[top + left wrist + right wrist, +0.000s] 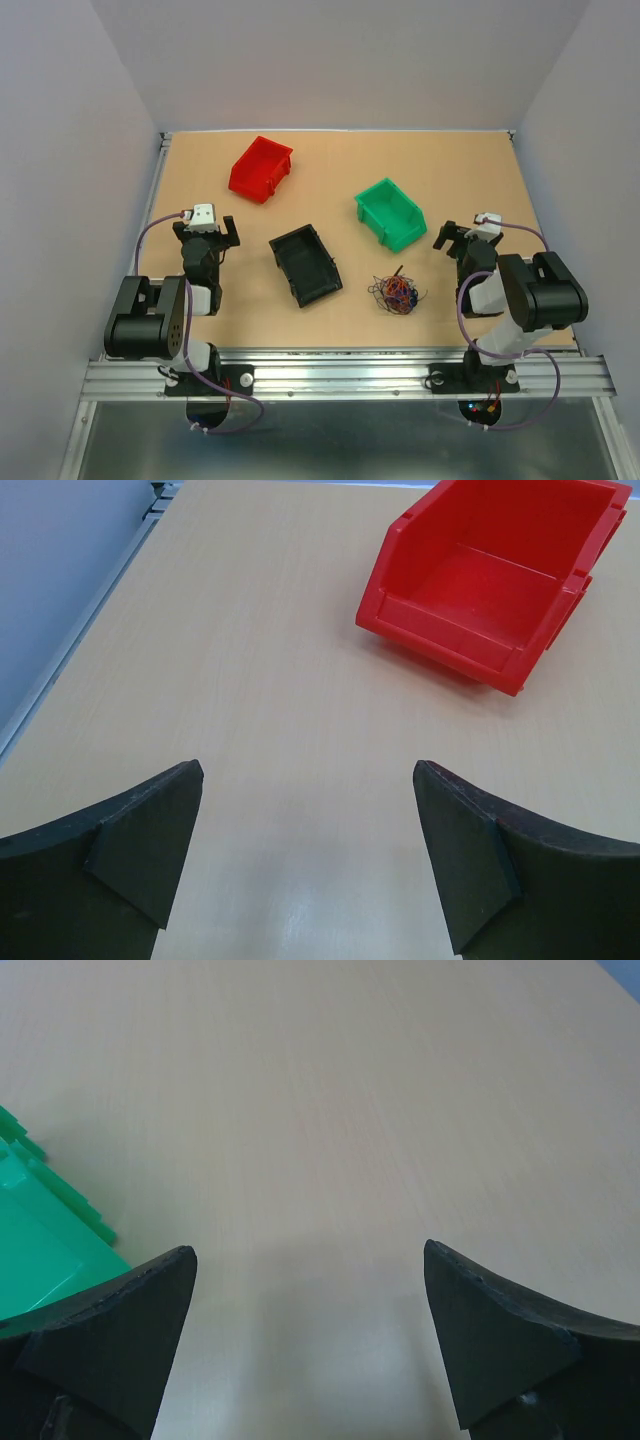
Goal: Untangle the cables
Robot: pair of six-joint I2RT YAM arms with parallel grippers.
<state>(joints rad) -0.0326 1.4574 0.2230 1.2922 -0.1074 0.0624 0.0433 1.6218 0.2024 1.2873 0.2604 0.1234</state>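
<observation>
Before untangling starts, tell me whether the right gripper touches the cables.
Apart. The top view shows bare table between the cables and the right gripper; its wrist view holds no cables.

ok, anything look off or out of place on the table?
Only the cables: one tight multicoloured knot, just nearside of the green bin. The red bin, black bin and green bin sit at mismatched angles but upright. No spill or damage visible.

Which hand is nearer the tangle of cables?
Right. The right hand sits just beyond the cables to their right; the left hand is far left, past the black bin.
</observation>
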